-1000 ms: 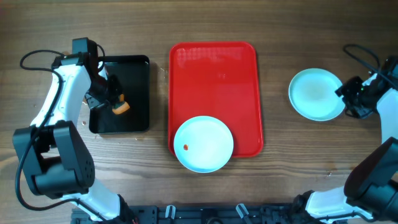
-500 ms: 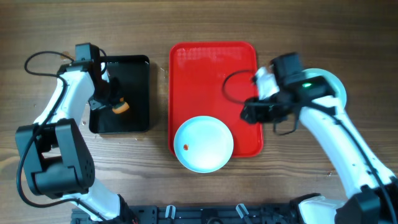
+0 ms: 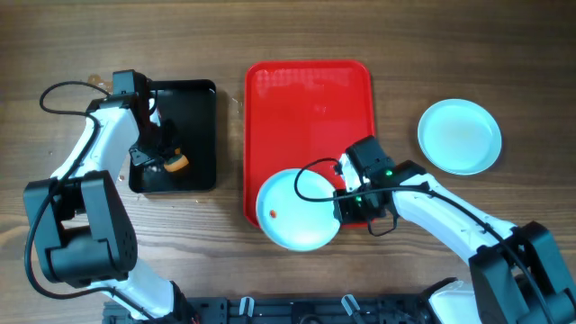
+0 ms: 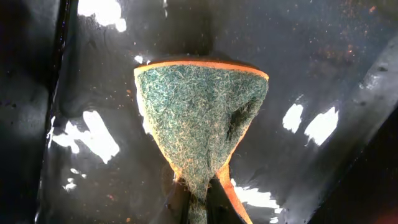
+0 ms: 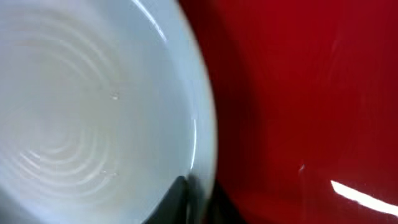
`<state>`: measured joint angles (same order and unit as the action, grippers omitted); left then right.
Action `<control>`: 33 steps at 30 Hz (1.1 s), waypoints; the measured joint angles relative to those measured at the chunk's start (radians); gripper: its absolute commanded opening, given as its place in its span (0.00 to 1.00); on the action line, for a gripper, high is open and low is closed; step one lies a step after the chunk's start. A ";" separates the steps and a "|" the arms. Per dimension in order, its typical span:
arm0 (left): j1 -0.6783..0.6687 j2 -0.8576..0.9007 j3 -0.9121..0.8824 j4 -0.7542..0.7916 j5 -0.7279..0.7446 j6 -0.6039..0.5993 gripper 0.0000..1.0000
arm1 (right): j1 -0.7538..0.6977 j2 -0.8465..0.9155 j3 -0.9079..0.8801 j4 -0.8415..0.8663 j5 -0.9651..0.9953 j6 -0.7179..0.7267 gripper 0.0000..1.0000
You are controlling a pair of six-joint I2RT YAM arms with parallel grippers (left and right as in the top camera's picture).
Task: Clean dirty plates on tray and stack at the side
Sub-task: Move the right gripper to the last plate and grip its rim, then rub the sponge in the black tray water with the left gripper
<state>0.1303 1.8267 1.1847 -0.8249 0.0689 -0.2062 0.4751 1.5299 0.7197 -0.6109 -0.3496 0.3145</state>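
Observation:
A pale blue plate (image 3: 295, 210) with a small reddish stain (image 3: 273, 214) lies over the front edge of the red tray (image 3: 309, 99). My right gripper (image 3: 347, 206) is shut on this plate's right rim; the right wrist view shows the plate (image 5: 81, 112), the tray (image 5: 298, 93) and the fingers (image 5: 198, 202) pinching the rim. A second pale plate (image 3: 460, 135) lies on the table to the right. My left gripper (image 3: 155, 155) is shut on an orange sponge (image 3: 175, 162) with a green scrub face (image 4: 199, 124) over the black tray (image 3: 193, 99).
The black tray's wet bottom (image 4: 323, 56) fills the left wrist view. Cables loop beside both arms. The wooden table (image 3: 405, 45) surrounds both trays.
My right arm has swung left from the far plate across the red tray and closed on the stained plate's right rim. The plate has shifted slightly right. My left gripper has barely moved.

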 measured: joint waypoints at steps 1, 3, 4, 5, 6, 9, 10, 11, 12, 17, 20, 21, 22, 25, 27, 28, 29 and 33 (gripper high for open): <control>0.000 0.000 0.000 0.000 0.000 0.000 0.04 | 0.000 0.000 0.004 0.005 -0.004 -0.004 0.04; 0.000 0.000 0.000 0.000 0.000 0.000 0.04 | 0.000 0.000 0.005 -0.002 -0.005 -0.004 0.04; 0.000 0.000 0.000 0.000 0.000 0.000 0.04 | 0.000 0.000 0.014 -0.005 0.005 0.002 0.05; 0.000 0.000 0.000 0.000 0.000 0.000 0.04 | 0.000 0.000 0.021 -0.006 0.020 0.013 0.04; 0.000 0.000 0.000 0.000 0.000 0.000 0.04 | 0.000 0.000 0.034 -0.012 0.046 0.032 0.04; 0.000 0.000 0.000 -0.001 0.000 0.000 0.04 | 0.000 0.000 0.091 0.002 0.179 0.128 0.04; 0.000 0.000 0.000 -0.001 0.000 0.000 0.04 | 0.000 0.000 0.103 0.027 0.230 0.165 0.04; 0.000 0.000 0.000 -0.001 0.000 0.000 0.04 | 0.000 0.000 0.108 0.059 0.268 0.195 0.04; 0.000 0.000 0.000 -0.001 0.000 0.000 0.04 | 0.000 0.000 0.111 0.085 0.298 0.217 0.04; 0.000 0.000 0.000 -0.001 0.000 0.000 0.04 | 0.000 0.000 0.114 0.174 0.393 0.280 0.04; 0.000 0.000 0.000 -0.001 0.000 0.000 0.04 | 0.000 0.018 0.114 0.179 0.422 0.312 0.04; 0.000 0.000 0.000 -0.001 0.000 0.000 0.04 | 0.000 0.025 0.114 0.179 0.423 0.317 0.04; 0.000 0.000 0.000 -0.001 0.000 0.000 0.04 | 0.000 0.036 0.114 0.176 0.429 0.322 0.04; 0.000 0.000 0.000 -0.002 0.000 0.000 0.04 | 0.000 0.042 0.114 0.172 0.430 0.333 0.04; 0.000 0.000 0.000 -0.003 0.000 0.000 0.04 | 0.000 0.042 0.114 0.171 0.430 0.337 0.04; 0.000 0.000 0.000 -0.007 0.000 0.000 0.04 | 0.000 0.042 0.114 0.171 0.430 0.337 0.04; 0.000 0.000 0.000 -0.018 0.000 0.000 0.04 | 0.000 0.042 0.114 0.171 0.430 0.336 0.04; 0.000 -0.014 0.000 -0.038 0.000 0.002 0.39 | 0.000 0.042 0.114 0.171 0.430 0.336 0.04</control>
<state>0.1303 1.8130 1.1847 -0.8627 0.0689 -0.2043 0.4755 1.5719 0.8341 -0.4397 0.0803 0.6510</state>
